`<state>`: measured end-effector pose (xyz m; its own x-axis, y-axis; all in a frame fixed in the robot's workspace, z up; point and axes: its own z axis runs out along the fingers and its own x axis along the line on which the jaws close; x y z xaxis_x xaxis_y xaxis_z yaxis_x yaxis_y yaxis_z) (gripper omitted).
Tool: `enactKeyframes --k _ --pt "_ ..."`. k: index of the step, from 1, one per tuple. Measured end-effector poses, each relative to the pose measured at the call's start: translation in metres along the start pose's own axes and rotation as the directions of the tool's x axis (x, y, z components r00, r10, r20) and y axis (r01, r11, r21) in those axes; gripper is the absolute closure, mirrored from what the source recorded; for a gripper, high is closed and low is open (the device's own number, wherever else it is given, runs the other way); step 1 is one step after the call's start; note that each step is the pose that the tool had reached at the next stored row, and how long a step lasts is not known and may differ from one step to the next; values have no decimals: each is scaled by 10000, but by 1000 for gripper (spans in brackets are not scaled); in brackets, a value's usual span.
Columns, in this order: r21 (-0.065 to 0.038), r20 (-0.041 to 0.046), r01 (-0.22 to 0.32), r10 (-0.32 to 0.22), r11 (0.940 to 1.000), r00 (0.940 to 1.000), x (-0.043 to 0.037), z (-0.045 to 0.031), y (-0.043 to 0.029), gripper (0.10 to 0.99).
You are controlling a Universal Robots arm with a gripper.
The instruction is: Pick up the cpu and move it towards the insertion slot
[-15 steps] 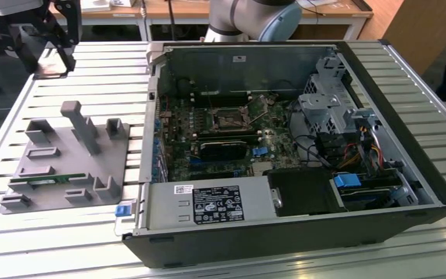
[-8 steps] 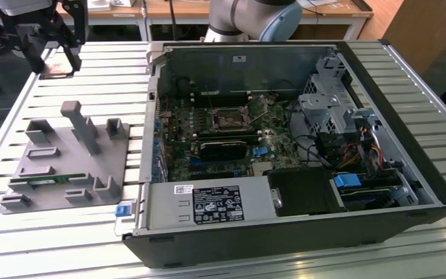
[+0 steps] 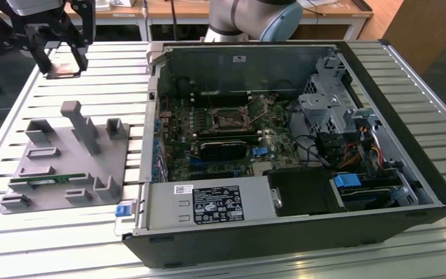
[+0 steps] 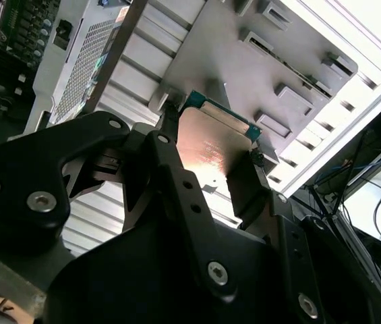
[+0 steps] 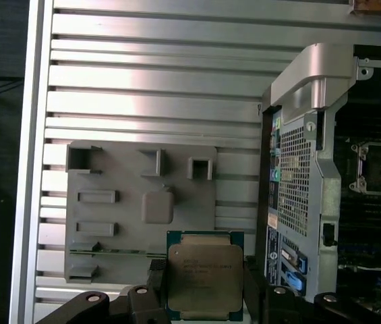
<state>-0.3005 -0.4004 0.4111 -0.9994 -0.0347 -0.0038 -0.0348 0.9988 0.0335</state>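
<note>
My gripper [image 3: 60, 65] hangs above the slatted table at the far corner on the exterior view's left, well away from the open computer case. It is shut on the cpu [image 5: 205, 273], a flat square chip with a silver top and a thin green rim. The black fingers [image 5: 155, 278] press on two opposite edges of the chip. In the second wrist view the cpu [image 4: 217, 145] lies flat between the fingers [image 4: 247, 175]. The insertion slot [image 3: 229, 119], a square metal-framed socket with a dark centre, sits on the green board inside the case, and its edge shows as the insertion slot [image 5: 379, 169] in the first wrist view.
A grey holder plate [image 3: 60, 157] with upright posts lies on the table below the gripper, a narrow green memory stick [image 3: 49, 181] in its front slot. The case wall [image 3: 151, 116] stands between plate and board. A power supply [image 3: 207, 204] and drive cage [image 3: 327, 110] crowd the case.
</note>
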Motion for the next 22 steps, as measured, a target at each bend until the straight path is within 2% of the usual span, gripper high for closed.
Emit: enactKeyframes --k 22 --pt "0 0 0 0 10000 10000 -258 1 -9 549"
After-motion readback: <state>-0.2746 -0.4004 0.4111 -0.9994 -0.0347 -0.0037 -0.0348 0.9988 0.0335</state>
